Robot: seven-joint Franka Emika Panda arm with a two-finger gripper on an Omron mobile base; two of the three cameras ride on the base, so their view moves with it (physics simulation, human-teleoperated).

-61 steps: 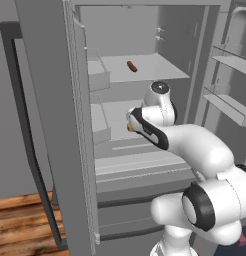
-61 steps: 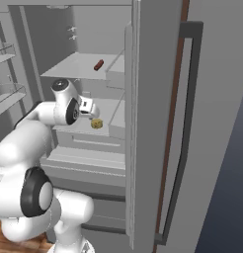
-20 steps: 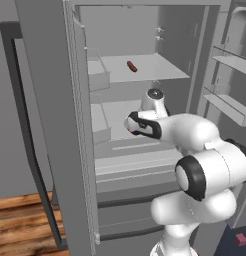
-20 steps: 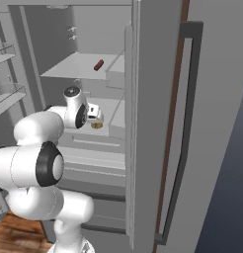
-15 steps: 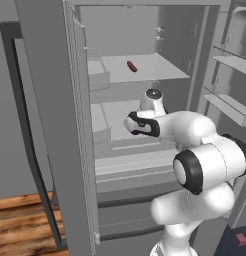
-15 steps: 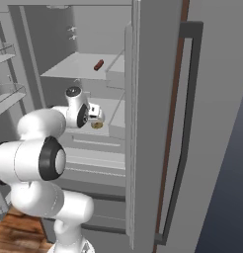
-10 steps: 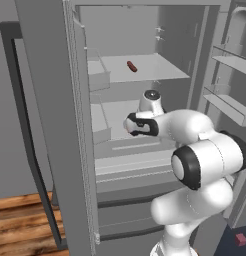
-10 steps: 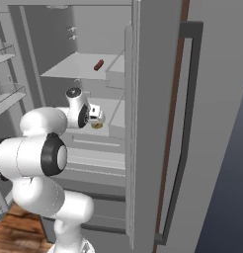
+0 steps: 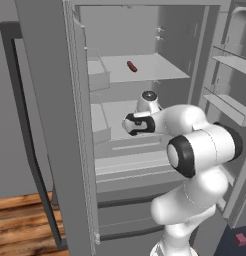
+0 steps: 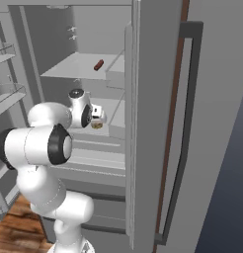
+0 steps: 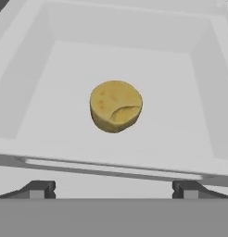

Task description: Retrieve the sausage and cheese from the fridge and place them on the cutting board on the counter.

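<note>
The fridge [image 9: 145, 150] stands open; the sausage [image 9: 131, 66] lies one shelf above the gripper [image 11: 114, 187]. Just ahead of its wide-spread jaws sits the cheese [image 11: 116, 106], a round, pitted yellow chunk.

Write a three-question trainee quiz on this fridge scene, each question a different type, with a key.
1. True or false: the end effector is shut on the cheese.
2. Multiple choice: the sausage lies on (A) the shelf above the cheese, (B) the same shelf as the cheese, (C) a door bin.
3. Fill in: the fridge doors stand ____.

Key: 1 false, its fingers stand apart, short of the cheese; 2 A; 3 open.
</note>
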